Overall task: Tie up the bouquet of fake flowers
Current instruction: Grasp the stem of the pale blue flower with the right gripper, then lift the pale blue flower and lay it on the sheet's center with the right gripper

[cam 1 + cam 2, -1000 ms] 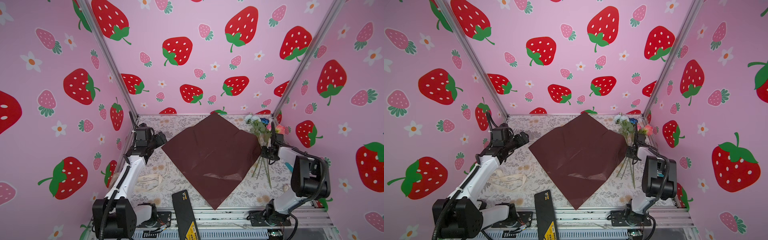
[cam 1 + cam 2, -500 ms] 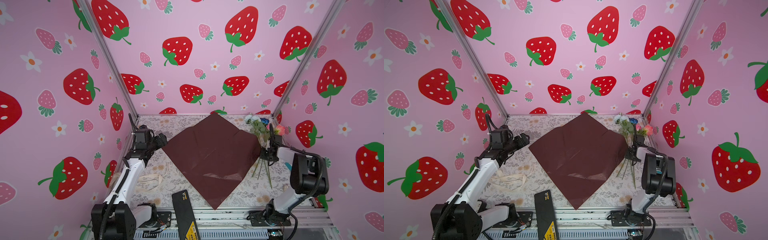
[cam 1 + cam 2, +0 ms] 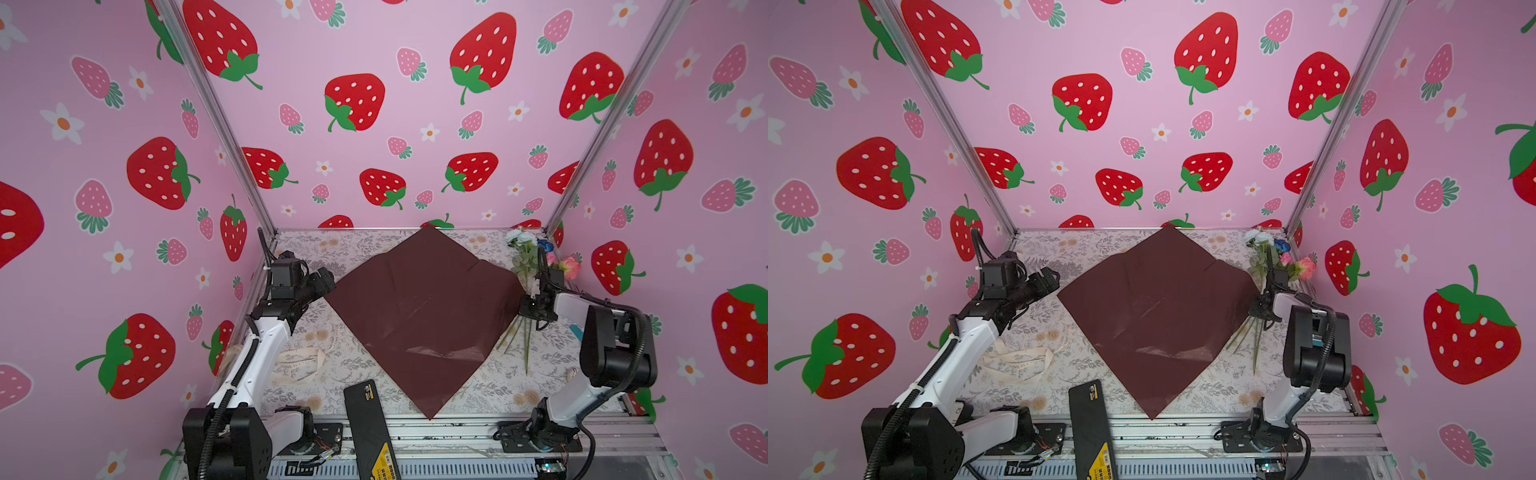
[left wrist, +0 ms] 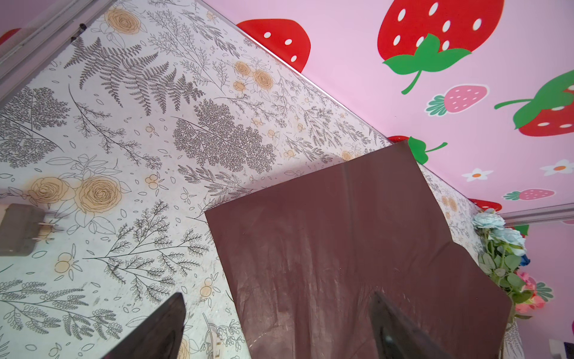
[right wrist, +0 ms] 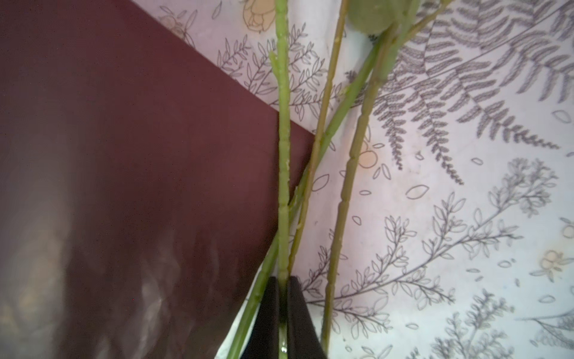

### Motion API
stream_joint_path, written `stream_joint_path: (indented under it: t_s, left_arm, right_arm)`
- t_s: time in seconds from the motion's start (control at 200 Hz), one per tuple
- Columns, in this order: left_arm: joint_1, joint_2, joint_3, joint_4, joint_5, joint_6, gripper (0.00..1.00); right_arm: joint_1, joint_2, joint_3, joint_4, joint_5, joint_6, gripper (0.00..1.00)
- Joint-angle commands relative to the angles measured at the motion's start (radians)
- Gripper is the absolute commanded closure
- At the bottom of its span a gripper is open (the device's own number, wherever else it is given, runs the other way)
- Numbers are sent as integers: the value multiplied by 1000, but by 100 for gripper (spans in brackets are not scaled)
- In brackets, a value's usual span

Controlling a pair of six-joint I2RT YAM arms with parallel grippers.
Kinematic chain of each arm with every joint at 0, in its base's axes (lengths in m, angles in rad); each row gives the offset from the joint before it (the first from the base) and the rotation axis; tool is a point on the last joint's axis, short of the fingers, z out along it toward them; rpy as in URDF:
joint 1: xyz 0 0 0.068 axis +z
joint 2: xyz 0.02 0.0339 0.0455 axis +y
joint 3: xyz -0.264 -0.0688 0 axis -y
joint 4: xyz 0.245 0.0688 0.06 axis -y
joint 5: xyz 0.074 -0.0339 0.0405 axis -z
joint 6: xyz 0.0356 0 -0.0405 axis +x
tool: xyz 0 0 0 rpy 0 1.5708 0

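The bouquet of fake flowers (image 3: pixel 524 257) lies at the back right corner, pale blue, dark blue and pink blooms by the wall, its green stems (image 3: pixel 527 345) pointing to the front. Its dark red wrapping paper (image 3: pixel 424 316) (image 3: pixel 1154 316) lies spread flat as a diamond mid-table. My right gripper (image 3: pixel 533 298) (image 3: pixel 1262 305) is at the paper's right corner; the right wrist view shows this gripper (image 5: pixel 282 278) shut on one green stem (image 5: pixel 283 155), other stems loose beside it. My left gripper (image 3: pixel 328 278) (image 4: pixel 278 295) hangs open over the paper's left corner, holding nothing.
A cream ribbon (image 3: pixel 299 361) lies loose on the floral table cover under my left arm. A black device (image 3: pixel 368 424) leans over the front rail. A grey plug (image 4: pixel 18 230) sits on the left side. Pink strawberry walls close in three sides.
My right gripper's jaws have closed onto a flower stem. The left arm has shifted slightly, its gripper still open.
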Motion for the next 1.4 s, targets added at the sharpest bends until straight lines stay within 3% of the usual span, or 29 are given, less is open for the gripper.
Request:
stream_joint_path:
  t_s: [0.0,0.425,0.705,0.895,1.115,1.396]
  left_arm:
    - [4,-28,-15,17,7,-17,7]
    - [4,-14,-32,30,51,-21,7]
    - [1,29,-66,63,95,-57,7]
    - [2,82,-101,102,132,-101,9]
    - [-2,102,-124,108,136,-105,8]
    - [0,96,-145,118,152,-108,8]
  right_arm:
    - [15,-21,47,-52,-9,-23,98]
    - [87,-122,150,-168,70,10,100]
    - [135,-261,159,-152,-51,59,100]
    - [300,-290,135,-44,-110,212,100]
    - [511,-203,102,212,-83,447,100]
    - [667,35,202,334,-36,572,100]
